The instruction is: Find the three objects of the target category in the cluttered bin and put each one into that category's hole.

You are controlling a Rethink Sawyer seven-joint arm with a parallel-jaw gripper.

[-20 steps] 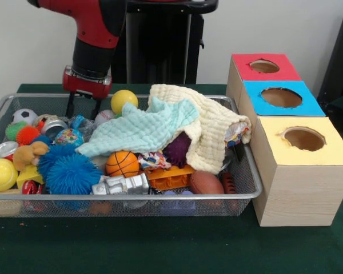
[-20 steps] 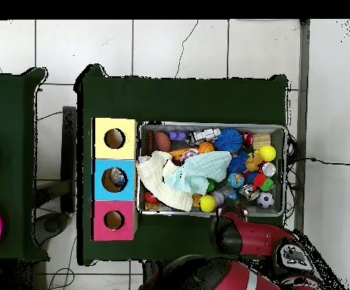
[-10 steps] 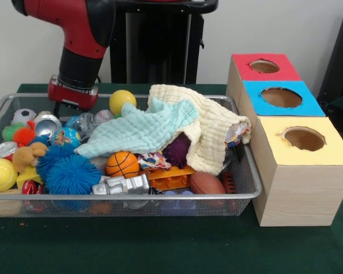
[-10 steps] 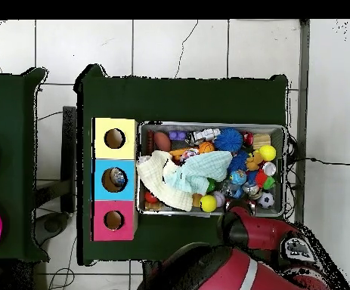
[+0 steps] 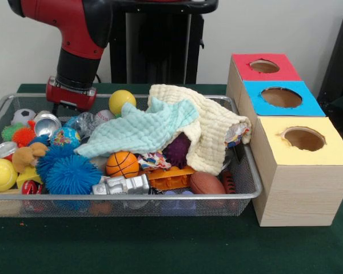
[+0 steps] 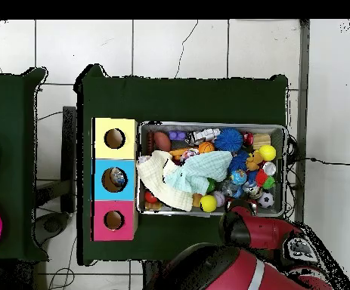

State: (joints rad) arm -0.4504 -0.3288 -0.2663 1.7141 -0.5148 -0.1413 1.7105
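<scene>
The bin (image 5: 131,196) is a wire mesh basket full of toys, also in the overhead view (image 6: 208,125). The blue-topped box's hole (image 5: 281,97) is right of it, between the red and yellow boxes; in the overhead view (image 6: 114,179) something small shows inside it. My gripper (image 5: 68,113) hangs over the bin's far left part, open and empty. It is just above a silver can (image 5: 47,124) and a clear ball (image 5: 83,121), left of a yellow ball (image 5: 121,101). From overhead the red arm (image 6: 246,230) hides it.
A mint cloth (image 5: 143,128) and a cream cloth (image 5: 211,128) cover the bin's middle and right. A basketball (image 5: 122,164), blue spiky balls (image 5: 71,174), a globe ball (image 5: 66,137) and a brown football (image 5: 206,182) lie nearer. The red-topped box (image 5: 264,66) and yellow-topped box (image 5: 304,138) flank the blue one.
The arm has swung left in the front view, from beside the yellow ball to over the silver can. The silver can in the bin has shifted and tilted.
</scene>
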